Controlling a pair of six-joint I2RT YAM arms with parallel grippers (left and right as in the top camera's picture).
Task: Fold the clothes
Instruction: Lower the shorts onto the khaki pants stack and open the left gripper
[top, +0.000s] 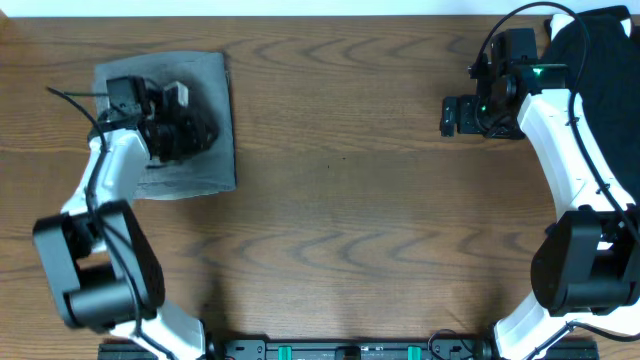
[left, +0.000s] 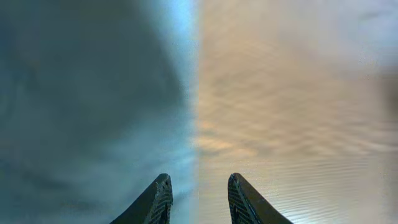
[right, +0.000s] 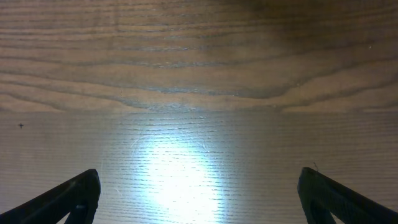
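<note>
A grey cloth (top: 205, 80) lies folded into a rectangle at the table's far left. My left gripper (top: 203, 135) hovers low over the cloth's right part. In the left wrist view the cloth (left: 81, 106) fills the left half and its straight right edge runs up the middle; the left gripper's fingers (left: 199, 182) are open with nothing between them. My right gripper (top: 450, 115) is at the far right over bare wood. In the right wrist view its fingers (right: 199, 183) are wide open and empty.
A black garment (top: 603, 55) lies at the far right corner, partly behind the right arm. The wooden table (top: 340, 220) spans the view. A bright glare spot shows on the wood under the right gripper (right: 180, 174).
</note>
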